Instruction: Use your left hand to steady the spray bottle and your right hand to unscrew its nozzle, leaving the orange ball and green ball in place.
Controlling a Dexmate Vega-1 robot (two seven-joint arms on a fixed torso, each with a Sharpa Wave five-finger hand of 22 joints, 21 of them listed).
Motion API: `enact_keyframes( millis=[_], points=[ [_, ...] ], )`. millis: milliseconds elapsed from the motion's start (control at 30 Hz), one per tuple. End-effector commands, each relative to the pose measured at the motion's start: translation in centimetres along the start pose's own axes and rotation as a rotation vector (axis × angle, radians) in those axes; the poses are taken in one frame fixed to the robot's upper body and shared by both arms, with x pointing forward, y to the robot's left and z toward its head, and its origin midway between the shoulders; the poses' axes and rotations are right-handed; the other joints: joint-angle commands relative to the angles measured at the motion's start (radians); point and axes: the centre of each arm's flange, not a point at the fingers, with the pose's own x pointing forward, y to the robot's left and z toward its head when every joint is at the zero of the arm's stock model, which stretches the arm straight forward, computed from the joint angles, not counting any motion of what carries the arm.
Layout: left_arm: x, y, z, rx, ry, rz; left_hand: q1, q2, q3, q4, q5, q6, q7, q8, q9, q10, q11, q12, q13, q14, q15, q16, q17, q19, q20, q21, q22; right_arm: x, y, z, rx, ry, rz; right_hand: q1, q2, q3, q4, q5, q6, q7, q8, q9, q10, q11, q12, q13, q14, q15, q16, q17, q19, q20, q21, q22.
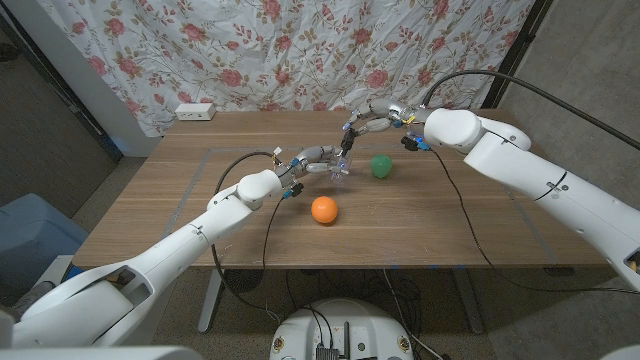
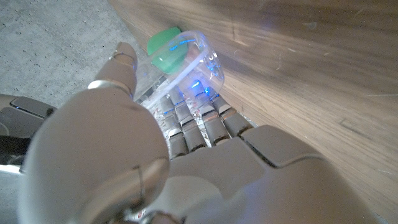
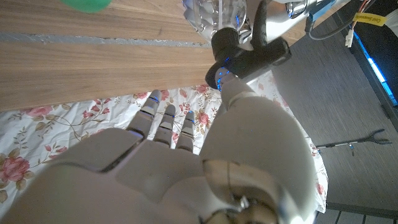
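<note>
Head view, starting close to the robot: the orange ball (image 1: 323, 209) sits alone on the wooden table (image 1: 180, 210), near the front. A little farther back is the left hand (image 1: 312, 161). Its fingers are wrapped around the clear spray bottle (image 1: 341, 166), and in the left wrist view the fingers (image 2: 186, 121) press against the see-through bottle (image 2: 193, 56). Just beside the bottle, on the right, is the green ball (image 1: 380, 166), not touching anything. Farthest back, the right hand (image 1: 372, 125) reaches down to the top of the bottle. In the right wrist view its thumb sits by the dark nozzle (image 3: 249, 53), but I cannot tell if it is really squeezing it.

I think the twisting step is just starting. Next, the right hand must pinch the nozzle tight and turn it, while the left hand keeps the bottle from moving or bumping the green ball.
</note>
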Motion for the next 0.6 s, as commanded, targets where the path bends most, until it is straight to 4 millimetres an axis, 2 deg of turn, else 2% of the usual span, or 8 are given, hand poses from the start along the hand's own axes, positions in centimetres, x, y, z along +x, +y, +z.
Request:
enact_keyframes(
  millis=[33, 233, 600],
  points=[
    [0.1, 0.2, 0.2, 0.005, -0.005, 0.005, -0.040, 0.094, 0.017, 0.009, 0.005, 0.007, -0.001, 0.022, 0.005, 0.041, -0.034, 0.004, 0.006, 0.009, -0.130, -0.001, 0.006, 0.000, -0.046, -0.002, 0.004, -0.2, -0.5, -0.3, -0.028, 0.002, -0.009, 0.029, -0.006, 0.009, 0.003, 0.007, -0.014, 0.000, -0.010, -0.004, -0.006, -0.007, 0.001, 0.002, -0.004, -0.010, 0.006, 0.005, -0.001, -0.007, 0.001, 0.003],
    [0.1, 0.4, 0.2, 0.009, -0.008, 0.007, -0.040, 0.094, 0.018, 0.008, 0.005, 0.008, 0.000, 0.023, 0.004, 0.043, -0.036, 0.004, 0.006, 0.010, -0.130, -0.002, 0.006, 0.000, -0.047, -0.002, 0.004, -0.2, -1.0, -0.3, -0.043, 0.006, -0.023, 0.041, -0.009, 0.006, 0.009, 0.007, -0.052, 0.000, -0.034, -0.015, -0.015, -0.008, -0.004, 0.002, -0.012, -0.010, 0.008, 0.010, -0.005, -0.010, 0.002, 0.003],
    [0.2, 0.7, 0.0, 0.007, -0.007, 0.016, -0.038, 0.094, 0.018, 0.008, 0.005, 0.009, 0.001, 0.025, 0.004, 0.043, -0.035, 0.002, 0.007, 0.011, -0.130, -0.001, 0.007, 0.000, -0.046, -0.002, 0.004, -0.5, -2.1, -0.1, -0.075, 0.014, -0.042, 0.043, -0.010, 0.002, 0.014, 0.007, -0.070, -0.001, -0.047, -0.022, -0.012, -0.010, -0.003, 0.002, -0.012, -0.007, 0.010, 0.014, -0.004, -0.008, 0.003, 0.003]
  ],
)
